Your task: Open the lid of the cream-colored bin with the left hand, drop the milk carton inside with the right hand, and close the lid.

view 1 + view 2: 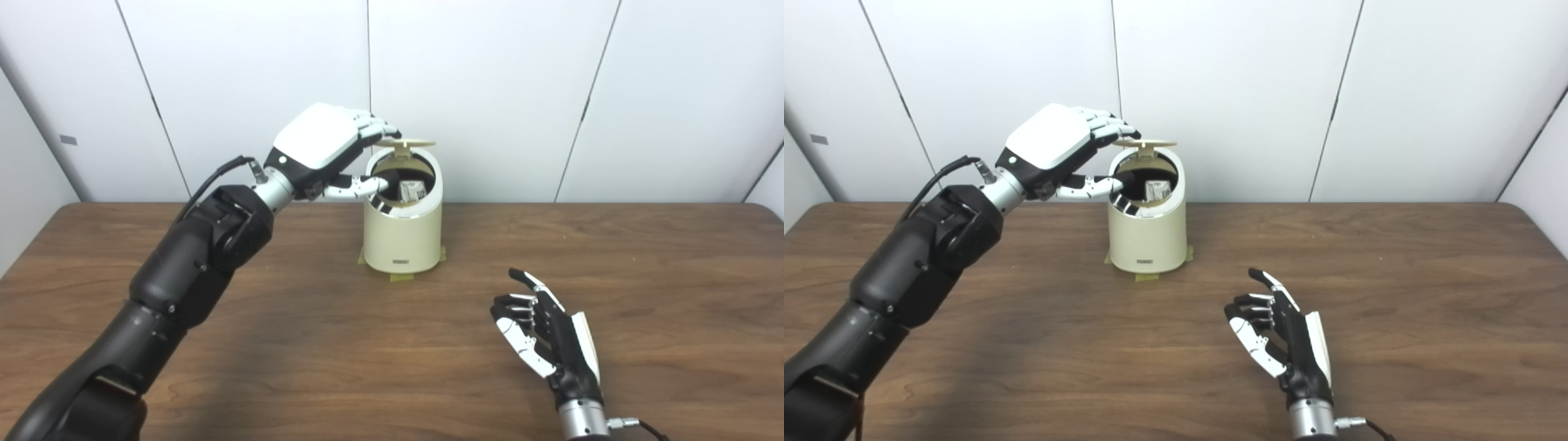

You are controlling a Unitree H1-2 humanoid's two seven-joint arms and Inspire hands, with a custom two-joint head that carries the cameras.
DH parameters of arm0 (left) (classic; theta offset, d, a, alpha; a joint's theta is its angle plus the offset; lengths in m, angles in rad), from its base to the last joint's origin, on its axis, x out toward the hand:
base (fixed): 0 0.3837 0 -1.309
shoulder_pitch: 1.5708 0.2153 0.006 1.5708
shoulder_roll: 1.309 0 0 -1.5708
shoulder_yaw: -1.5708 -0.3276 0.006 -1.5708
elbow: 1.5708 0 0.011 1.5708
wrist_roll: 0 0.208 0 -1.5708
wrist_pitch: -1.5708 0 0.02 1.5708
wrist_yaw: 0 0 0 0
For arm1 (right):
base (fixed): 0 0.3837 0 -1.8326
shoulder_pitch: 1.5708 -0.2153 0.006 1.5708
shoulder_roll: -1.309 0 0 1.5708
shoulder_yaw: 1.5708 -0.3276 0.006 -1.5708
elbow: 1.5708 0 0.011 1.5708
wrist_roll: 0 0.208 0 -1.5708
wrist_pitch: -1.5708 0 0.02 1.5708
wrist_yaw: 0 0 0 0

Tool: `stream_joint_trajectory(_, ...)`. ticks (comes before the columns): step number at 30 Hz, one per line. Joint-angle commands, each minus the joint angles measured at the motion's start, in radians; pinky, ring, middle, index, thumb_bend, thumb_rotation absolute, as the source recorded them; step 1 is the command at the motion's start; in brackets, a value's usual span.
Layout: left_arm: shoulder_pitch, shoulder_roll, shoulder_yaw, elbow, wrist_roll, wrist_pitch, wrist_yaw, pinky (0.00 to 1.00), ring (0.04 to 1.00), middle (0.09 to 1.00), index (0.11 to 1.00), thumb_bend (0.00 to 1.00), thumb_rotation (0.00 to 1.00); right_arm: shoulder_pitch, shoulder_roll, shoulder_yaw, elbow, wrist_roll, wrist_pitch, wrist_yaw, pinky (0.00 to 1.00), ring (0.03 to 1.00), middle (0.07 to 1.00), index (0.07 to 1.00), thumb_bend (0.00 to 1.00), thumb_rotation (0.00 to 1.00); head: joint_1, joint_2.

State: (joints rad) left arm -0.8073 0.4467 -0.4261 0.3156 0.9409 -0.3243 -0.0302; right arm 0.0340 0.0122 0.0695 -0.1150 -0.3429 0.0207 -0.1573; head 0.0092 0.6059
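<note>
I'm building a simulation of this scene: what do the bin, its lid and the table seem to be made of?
The bin looks like smooth cream plastic with a satin finish: even colour, soft sheen, rounded moulded edges. Its lid, raised under the left robot hand, is a thin disc of the same colour, likely the same plastic. The table shows brown wood grain with a matte surface; solid wood or laminate cannot be told.

White panelled wall (pixel 490 92), wooden table (pixel 643 294).

One bin (pixel 402 233), one lid (pixel 406 144), one milk carton (pixel 413 191), two hands, one table (pixel 367 343).
</note>
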Motion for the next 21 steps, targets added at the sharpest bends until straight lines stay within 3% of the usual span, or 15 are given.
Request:
stream_joint_trajectory(1,-0.069,0.026,0.001,-0.016,0.035,-0.021,0.044,0.92,0.892,0.859,0.847,0.39,0.93,-0.001,-0.006,-0.002,0.022,-0.011,-0.033,-0.015,0.52,0.595,0.639,0.815,0.34,0.58,-0.001,0.002)
stream_joint_trajectory(6,-0.067,0.037,-0.018,-0.014,0.083,-0.064,0.068,0.92,0.868,0.828,0.833,0.41,0.88,-0.006,-0.003,-0.007,0.021,-0.006,-0.023,-0.018,0.54,0.61,0.65,0.822,0.34,0.57,-0.002,0.003)
stream_joint_trajectory(9,-0.064,0.042,-0.029,-0.019,0.096,-0.076,0.04,0.95,0.881,0.83,0.838,0.43,0.91,-0.008,-0.006,-0.006,0.022,-0.009,-0.026,-0.018,0.55,0.615,0.649,0.822,0.33,0.55,-0.003,0.003)
stream_joint_trajectory(14,-0.058,0.046,-0.046,-0.036,0.124,-0.078,0.002,0.97,0.881,0.819,0.822,0.45,0.86,-0.011,-0.005,-0.007,0.026,-0.012,-0.021,-0.021,0.56,0.617,0.645,0.822,0.34,0.52,-0.007,-0.001)
stream_joint_trajectory(21,-0.053,0.043,-0.067,-0.018,0.168,-0.093,0.027,0.96,0.883,0.82,0.822,0.47,0.85,-0.015,-0.002,-0.007,0.043,-0.015,-0.029,-0.029,0.55,0.616,0.638,0.817,0.33,0.69,-0.017,-0.001)
